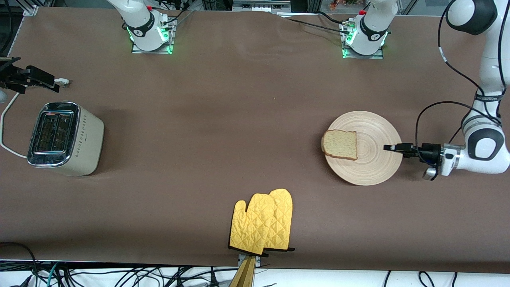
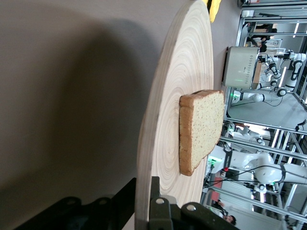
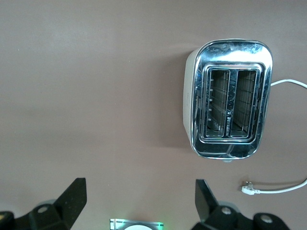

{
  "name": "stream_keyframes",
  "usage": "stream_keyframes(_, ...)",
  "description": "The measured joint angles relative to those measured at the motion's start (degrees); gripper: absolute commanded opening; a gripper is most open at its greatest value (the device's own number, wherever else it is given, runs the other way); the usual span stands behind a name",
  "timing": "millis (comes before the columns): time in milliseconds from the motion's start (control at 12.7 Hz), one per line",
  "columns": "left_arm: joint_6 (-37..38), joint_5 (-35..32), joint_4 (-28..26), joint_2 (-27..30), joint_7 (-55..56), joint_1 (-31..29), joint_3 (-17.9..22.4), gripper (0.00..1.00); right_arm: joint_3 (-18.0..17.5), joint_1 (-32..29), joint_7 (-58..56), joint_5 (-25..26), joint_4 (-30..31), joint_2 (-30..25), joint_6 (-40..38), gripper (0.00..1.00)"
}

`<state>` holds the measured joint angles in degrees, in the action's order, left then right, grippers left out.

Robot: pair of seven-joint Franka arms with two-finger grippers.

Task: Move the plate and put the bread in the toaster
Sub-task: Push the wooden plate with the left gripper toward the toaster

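The pale wooden plate [image 1: 370, 167] lies toward the left arm's end of the table, and the bread [image 1: 340, 144] sits on the part of it nearest the toaster. My left gripper [image 1: 392, 147] is shut on the plate's rim at the edge nearest its own arm. In the left wrist view the plate [image 2: 168, 120] runs between the left gripper's [image 2: 146, 194] fingers, with the bread [image 2: 201, 129] on top. The cream toaster [image 1: 63, 137] stands at the right arm's end, both slots empty. My right gripper [image 1: 51, 81] hovers open beside the toaster [image 3: 230, 112], nothing between its fingers [image 3: 72, 199].
A pair of yellow oven mitts [image 1: 263, 223] lies at the table edge nearest the front camera. The toaster's white cord [image 1: 6, 119] loops past it, and its plug [image 3: 249, 190] lies loose on the table under the right gripper.
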<state>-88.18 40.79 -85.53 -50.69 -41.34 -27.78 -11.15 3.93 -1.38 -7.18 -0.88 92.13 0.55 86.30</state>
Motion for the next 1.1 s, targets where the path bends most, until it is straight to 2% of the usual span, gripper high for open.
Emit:
stream_keyframes(236, -1.0, 5.2, 0.8, 0.7, 6.7, 8.0, -0.3, 0.0, 0.0, 0.0, 0.0, 0.0, 0.0, 0.0, 0.0, 1.0)
stream_keyframes(472, -6.8, 10.3, 0.8, 1.6, 10.4, 16.4, -0.1, 0.0, -0.2, 0.0, 0.0, 0.0, 0.0, 0.0, 0.0, 1.0)
stream_keyframes(866, -15.2, 18.4, 0.7, 1.6, 10.2, 27.5, 0.0, 0.0, -0.8, 0.2, 0.2, -0.1, 0.0, 0.0, 0.0, 1.0)
stream_keyframes(1102, -20.4, 23.6, 0.1, 1.0, 5.8, 34.8, 1.0, 0.0, -1.4, 0.2, 0.2, -0.1, 0.0, 0.0, 0.0, 1.0)
